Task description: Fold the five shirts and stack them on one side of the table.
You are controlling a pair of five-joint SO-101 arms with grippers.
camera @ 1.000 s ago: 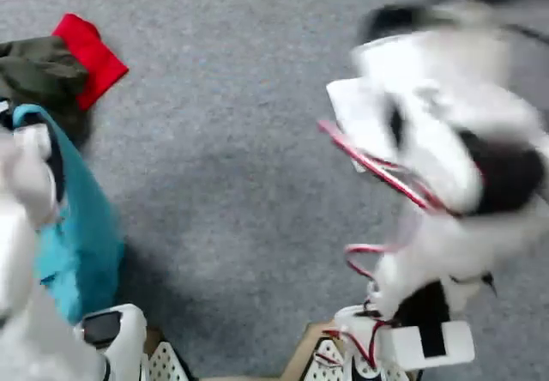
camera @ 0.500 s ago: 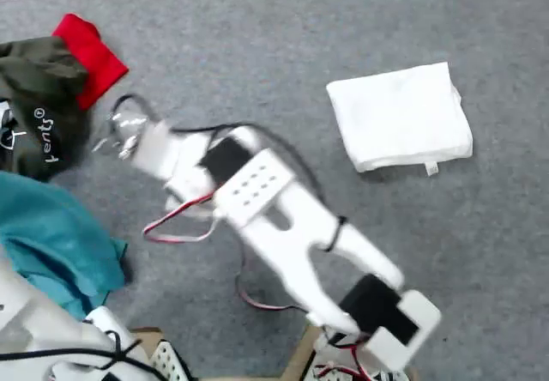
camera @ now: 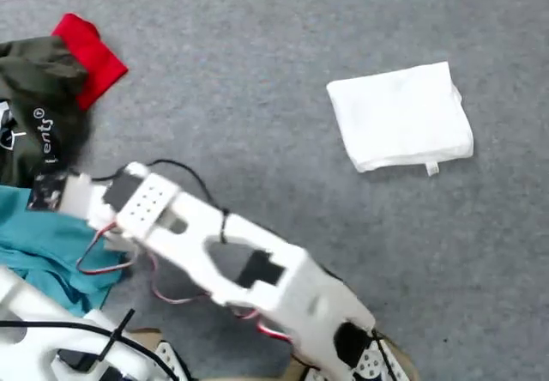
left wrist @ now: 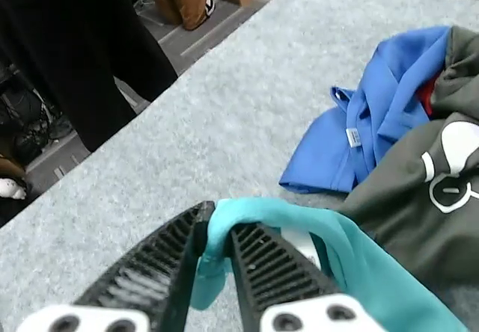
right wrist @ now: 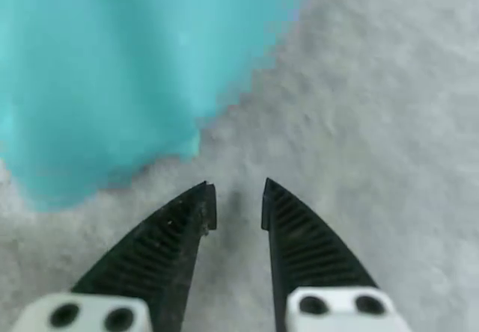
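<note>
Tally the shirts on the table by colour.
white shirt: 1
red shirt: 1
dark shirt: 1
teal shirt: 1
blue shirt: 1
Total: 5
</note>
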